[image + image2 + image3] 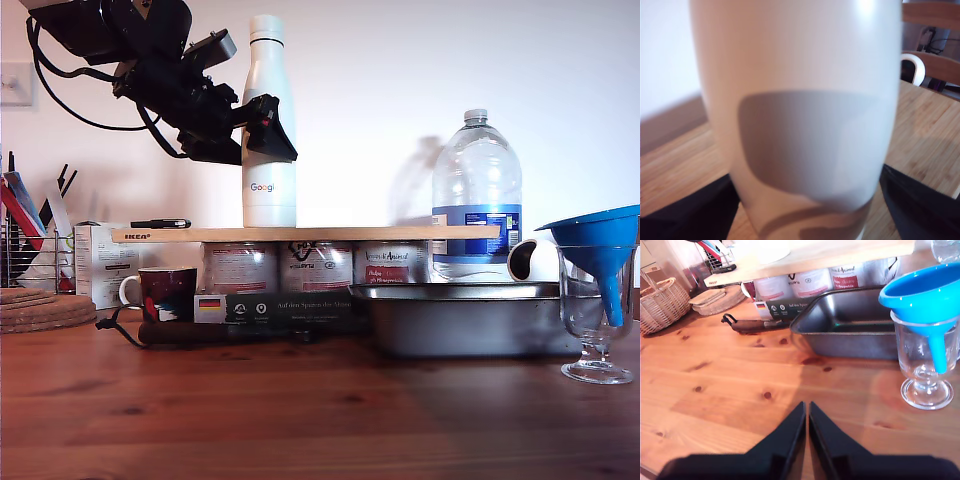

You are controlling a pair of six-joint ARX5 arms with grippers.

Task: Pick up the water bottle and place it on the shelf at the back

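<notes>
On the shelf [310,234], a long thin plank of pale wood with a small IKEA label on its edge, the water bottle [269,125] stands upright, its flat base resting on the wood. The bottle is smooth white metal, slim, narrowing to a capped neck, with a Google logo low on its body. The first gripper [266,130] reaches it from the exterior view's left, its black jaws clamped around the bottle's middle; in the first wrist view the glossy white wall [795,115] fills nearly the whole picture, with dark jaw tips at either side.

Under the shelf sit three round tins [318,266] with paper labels, propping the plank up. Behind the shelf, toward the exterior view's right, stands a large clear plastic jug [477,195] with a blue label. In front of the shelf lie a grey metal tray [465,318] with sloped walls and, beyond it, a stemmed glass [597,310] holding a blue plastic funnel [600,245].

The second gripper [806,417] hovers over the knotty red-brown worktop [730,390], its pointed black jaws pressed together on nothing.
</notes>
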